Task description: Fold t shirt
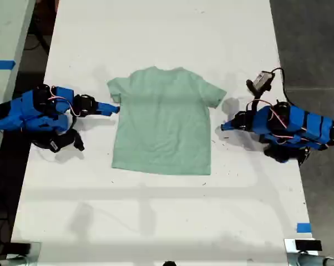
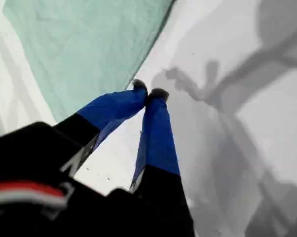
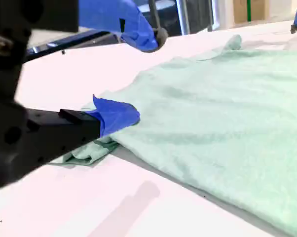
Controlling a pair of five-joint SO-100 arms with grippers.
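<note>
The pale mint-green t shirt [image 1: 164, 122] lies flat on the white table [image 1: 156, 221], neck toward the far edge. My second gripper [image 1: 110, 108] comes in from the exterior view's left and stands open [image 3: 133, 74]. Its lower finger [image 3: 116, 114] hovers by the bunched sleeve [image 3: 89, 150], while the upper finger hangs above the cloth. My first gripper [image 1: 223, 127] sits at the exterior view's right, shut with nothing in it [image 2: 148, 92]. Its tips are just off the shirt's side edge [image 2: 89, 54], over bare table.
Blue tape marks sit at the exterior view's left edge [image 1: 1, 64] and lower right [image 1: 303, 227]. A small camera with its cable [image 1: 260, 81] stands beside the arm at the exterior view's right. Dark floor [image 1: 311, 39] borders the table there.
</note>
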